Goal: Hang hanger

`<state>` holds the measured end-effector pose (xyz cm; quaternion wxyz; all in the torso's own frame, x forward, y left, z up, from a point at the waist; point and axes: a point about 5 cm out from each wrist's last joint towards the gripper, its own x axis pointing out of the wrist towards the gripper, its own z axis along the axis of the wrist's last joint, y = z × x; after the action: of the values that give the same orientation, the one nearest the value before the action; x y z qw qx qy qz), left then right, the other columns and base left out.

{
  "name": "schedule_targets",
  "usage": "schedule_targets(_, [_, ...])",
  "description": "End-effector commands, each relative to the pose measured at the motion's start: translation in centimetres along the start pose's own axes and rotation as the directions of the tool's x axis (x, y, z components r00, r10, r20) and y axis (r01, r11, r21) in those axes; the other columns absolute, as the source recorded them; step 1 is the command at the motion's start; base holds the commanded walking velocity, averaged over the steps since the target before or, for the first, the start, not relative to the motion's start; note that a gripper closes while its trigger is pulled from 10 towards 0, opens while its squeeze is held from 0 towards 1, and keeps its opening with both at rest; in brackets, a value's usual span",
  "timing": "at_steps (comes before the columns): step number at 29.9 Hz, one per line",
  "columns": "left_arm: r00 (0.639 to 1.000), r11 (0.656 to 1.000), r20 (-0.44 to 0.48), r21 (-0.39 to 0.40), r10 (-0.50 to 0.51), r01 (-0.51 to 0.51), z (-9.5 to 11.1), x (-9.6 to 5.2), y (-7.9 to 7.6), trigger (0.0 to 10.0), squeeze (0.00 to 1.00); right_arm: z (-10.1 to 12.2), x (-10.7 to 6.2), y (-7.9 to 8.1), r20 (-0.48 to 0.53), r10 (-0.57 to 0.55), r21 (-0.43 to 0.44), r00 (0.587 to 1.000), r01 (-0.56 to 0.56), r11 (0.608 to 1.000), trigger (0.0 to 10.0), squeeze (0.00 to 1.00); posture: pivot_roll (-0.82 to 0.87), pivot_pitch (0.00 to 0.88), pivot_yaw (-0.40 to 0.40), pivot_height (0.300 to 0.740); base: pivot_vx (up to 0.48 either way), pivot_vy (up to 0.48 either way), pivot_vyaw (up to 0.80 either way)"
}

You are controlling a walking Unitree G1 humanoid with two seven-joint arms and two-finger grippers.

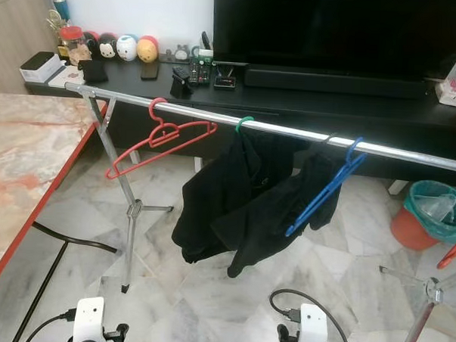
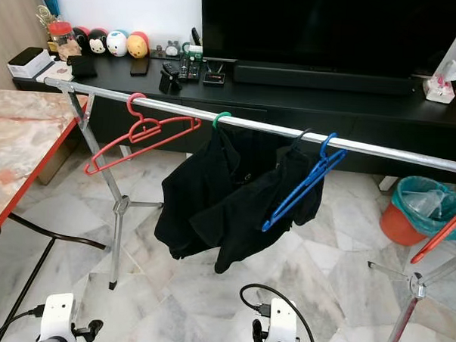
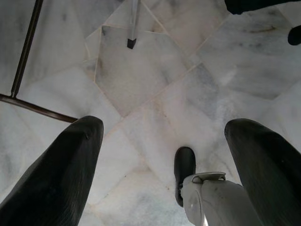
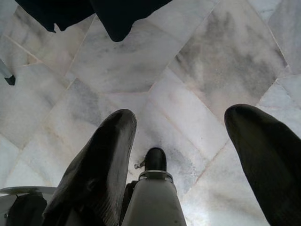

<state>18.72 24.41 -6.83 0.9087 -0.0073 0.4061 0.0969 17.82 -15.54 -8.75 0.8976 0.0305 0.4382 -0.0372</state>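
both arms low, left gripper (image 3: pixel 162 155) and right gripper (image 4: pixel 181 146) spread, empty | red plastic hanger (image 1: pixel 157 141) on silver metal rail (image 1: pixel 290 132) | approach hook squarely, slowly

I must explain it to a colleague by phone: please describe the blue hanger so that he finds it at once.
Find the long silver rail in front of the black TV cabinet. The blue hanger hooks on it just right of the black clothes. It is empty and hangs steeply tilted, unlike the red hanger near the rail's left end.
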Motion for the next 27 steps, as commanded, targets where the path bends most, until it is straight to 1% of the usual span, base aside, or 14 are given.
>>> schedule_targets(1, [1.000, 1.000, 0.000, 0.023, -0.017, 0.017, -0.1, 0.0, -0.3, 10.0, 0.00, -0.5, -0.1, 0.0, -0.018, 0.001, -0.003, 1.000, -0.001, 1.000, 10.0, 0.00, 0.07, 0.000, -0.019, 0.740, 0.000, 0.000, 0.00])
schedule_targets(9, [0.999, 0.998, -0.009, 0.043, -0.035, 0.035, -0.4, -0.1, -0.7, 10.0, 0.00, -0.7, -0.2, -0.1, -0.027, -0.004, -0.006, 1.000, 0.004, 1.000, 10.0, 0.00, 0.05, 0.000, -0.021, 0.740, 0.000, 0.000, 0.00])
schedule_targets(13, [0.999, 0.999, 0.002, 0.005, -0.051, 0.051, 0.0, 0.1, -1.3, 10.0, 0.00, -0.6, -0.1, -0.6, -0.026, -0.008, -0.027, 1.000, 0.007, 1.000, 10.0, 0.00, 0.04, 0.000, -0.030, 0.740, 0.000, 0.000, 0.00])
schedule_targets(14, [0.997, 0.997, -0.014, -0.007, -0.074, 0.074, -0.1, 0.1, -1.7, 10.0, 0.00, -0.6, -0.1, -0.7, -0.025, -0.013, -0.029, 1.000, 0.012, 1.000, 10.0, 0.00, 0.02, 0.000, -0.018, 0.740, 0.000, 0.000, 0.00])
schedule_targets(17, [0.996, 0.996, -0.024, -0.003, -0.091, 0.091, -0.3, 0.1, -2.0, 10.0, 0.00, -0.7, -0.2, -0.7, -0.025, -0.018, -0.025, 1.000, 0.017, 1.000, 10.0, 0.00, 0.00, 0.000, -0.008, 0.740, 0.000, 0.000, 0.00])
schedule_targets(19, [0.995, 0.996, -0.030, 0.000, -0.094, 0.094, -0.4, 0.1, -2.0, 10.0, 0.00, -0.8, -0.2, -0.8, -0.023, -0.025, -0.007, 0.999, 0.025, 1.000, 10.0, 0.00, 0.00, 0.000, -0.008, 0.740, 0.000, 0.000, 0.00])
schedule_targets(21, [0.994, 0.994, -0.023, 0.000, -0.106, 0.106, 0.0, 0.2, -2.1, 10.0, 0.00, -0.7, -0.2, -0.8, -0.021, -0.024, -0.007, 1.000, 0.023, 1.000, 10.0, 0.00, 0.02, 0.000, -0.021, 0.740, 0.000, 0.000, 0.00])
schedule_targets(22, [0.991, 0.986, 0.001, -0.093, -0.137, 0.136, 0.9, 0.4, -2.4, 10.0, 0.00, -0.8, -0.2, -0.8, -0.020, -0.027, 0.010, 0.999, 0.027, 1.000, 10.0, 0.00, 0.02, 0.000, -0.020, 0.740, 0.000, 0.000, 0.00])
schedule_targets(23, [0.989, 0.978, 0.014, -0.144, -0.147, 0.147, 1.2, 0.5, -2.4, 10.0, 0.00, -0.8, -0.2, -0.8, -0.021, -0.030, 0.015, 0.999, 0.030, 0.999, 10.0, 0.00, 0.02, 0.000, -0.019, 0.740, 0.000, 0.000, 0.00])
schedule_targets(24, [0.988, 0.972, 0.023, -0.176, -0.153, 0.154, 1.4, 0.5, -2.5, 10.0, 0.00, -0.9, -0.2, -0.8, -0.022, -0.031, 0.018, 0.999, 0.032, 0.999, 10.0, 0.00, 0.02, 0.000, -0.015, 0.740, 0.000, 0.000, 0.00])
schedule_targets(25, [0.983, 0.972, 0.033, -0.149, -0.181, 0.184, 1.9, 0.6, -2.7, 10.0, 0.00, -0.9, -0.2, -0.8, -0.028, -0.024, -0.003, 0.999, 0.024, 1.000, 10.0, 0.00, 0.02, 0.000, -0.014, 0.740, 0.000, 0.000, 0.00])
schedule_targets(26, [0.982, 0.972, 0.034, -0.136, -0.188, 0.191, 2.0, 0.6, -2.7, 10.0, 0.00, -0.9, -0.2, -0.8, -0.029, -0.022, -0.009, 0.999, 0.022, 1.000, 10.0, 0.00, 0.03, 0.000, -0.015, 0.740, 0.000, 0.000, 0.00])
schedule_targets(27, [0.979, 0.978, 0.026, -0.051, -0.202, 0.203, 2.2, 0.6, -2.9, 10.0, 0.00, -0.8, -0.2, -0.7, -0.028, -0.024, 0.002, 0.999, 0.024, 1.000, 10.0, 0.00, 0.02, 0.000, -0.013, 0.740, 0.000, 0.000, 0.00])
